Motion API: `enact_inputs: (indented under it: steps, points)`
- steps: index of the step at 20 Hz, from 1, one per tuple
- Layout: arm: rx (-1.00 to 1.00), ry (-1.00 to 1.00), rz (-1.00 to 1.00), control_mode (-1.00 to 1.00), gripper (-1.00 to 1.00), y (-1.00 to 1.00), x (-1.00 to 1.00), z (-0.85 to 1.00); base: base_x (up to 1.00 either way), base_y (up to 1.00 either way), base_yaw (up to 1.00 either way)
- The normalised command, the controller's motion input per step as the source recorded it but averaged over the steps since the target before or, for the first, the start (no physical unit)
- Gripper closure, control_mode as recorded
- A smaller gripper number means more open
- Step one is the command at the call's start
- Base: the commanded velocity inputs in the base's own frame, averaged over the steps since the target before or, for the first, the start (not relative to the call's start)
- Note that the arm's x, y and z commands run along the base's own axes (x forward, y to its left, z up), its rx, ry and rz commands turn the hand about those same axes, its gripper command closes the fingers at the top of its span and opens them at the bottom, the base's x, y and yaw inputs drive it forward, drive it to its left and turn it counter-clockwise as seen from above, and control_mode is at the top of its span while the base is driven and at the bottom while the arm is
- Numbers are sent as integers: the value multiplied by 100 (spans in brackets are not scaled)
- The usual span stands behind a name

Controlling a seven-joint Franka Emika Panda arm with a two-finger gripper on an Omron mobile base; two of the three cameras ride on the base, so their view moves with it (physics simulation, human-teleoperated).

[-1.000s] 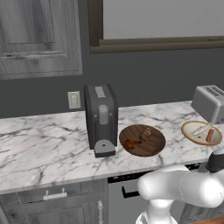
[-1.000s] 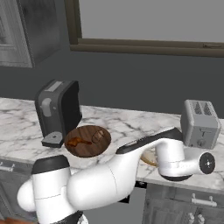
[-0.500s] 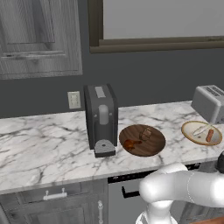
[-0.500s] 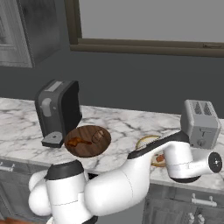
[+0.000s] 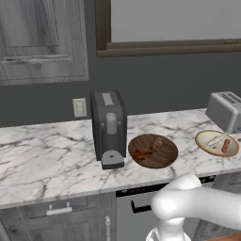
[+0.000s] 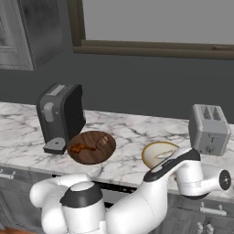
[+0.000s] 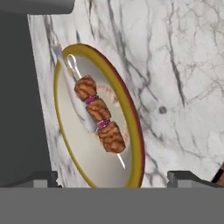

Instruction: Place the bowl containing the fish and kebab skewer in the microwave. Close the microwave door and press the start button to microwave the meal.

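The bowl (image 7: 81, 148), cream inside with a yellow rim, lies on the marble counter just ahead of my gripper (image 7: 113, 180). The reddish-brown kebab skewer (image 7: 99, 114) rests on the pale fish (image 7: 75, 97) inside it. My two fingertips (image 7: 42, 178) stand wide apart on either side of the bowl's near rim, open and holding nothing. The left base view has the bowl (image 5: 217, 142) at the counter's right end. From the right base, the bowl (image 6: 156, 153) is partly hidden by my arm. The microwave is out of view.
A dark wooden round dish (image 5: 153, 150) sits mid-counter beside a black coffee machine (image 5: 109, 127). A silver toaster (image 5: 228, 110) stands right behind the bowl. The counter's front edge runs close below the bowl, with drawers (image 5: 59, 210) beneath.
My arm has swung a little further right and lower toward the bowl. The bowl and the other counter items have not moved, and the jaws have stayed open.
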Motion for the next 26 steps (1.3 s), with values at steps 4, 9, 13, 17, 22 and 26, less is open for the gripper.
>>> enact_inputs:
  steps: [4, 9, 13, 17, 22, 26]
  points:
    - [13, 7, 0, -100, -100, -9, 15, -8, 0, 0, 0]
    - [7, 12, 0, -100, -100, -16, 24, -6, 0, 0, 0]
    - [4, 11, 0, -100, -100, -21, 25, -18, 0, 0, 0]
    - [4, 3, 0, -100, -100, -15, 16, -32, 0, 0, 0]
    - [3, 0, 0, -100, -100, -1, 14, -33, 0, 0, 0]
    - [2, 0, 0, -100, -100, 0, 21, -21, 0, 0, 0]
